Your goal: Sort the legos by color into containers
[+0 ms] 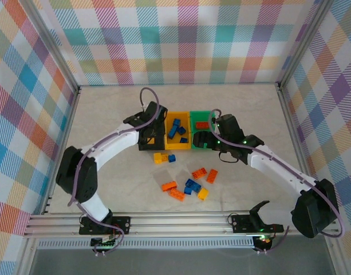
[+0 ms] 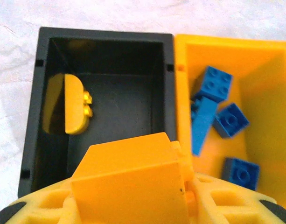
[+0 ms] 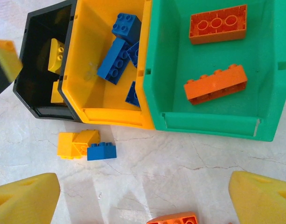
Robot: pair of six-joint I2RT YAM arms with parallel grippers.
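Left gripper [image 2: 133, 210], fingers mostly cut off, clamps yellow brick [image 2: 129, 179] above black bin [image 2: 105, 38]. Right gripper [image 3: 143, 200] gapes wide, empty; orange brick [image 3: 173, 218] cropped at frame edge.

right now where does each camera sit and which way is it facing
top external: above, behind the bases, looking down on table, left arm, right arm.
left wrist: over the black bin, looking down; left gripper clamps a yellow brick.
right wrist: above table beside the green bin, looking down; right gripper open, fingers in bottom corners.
both wrists share the yellow bin.
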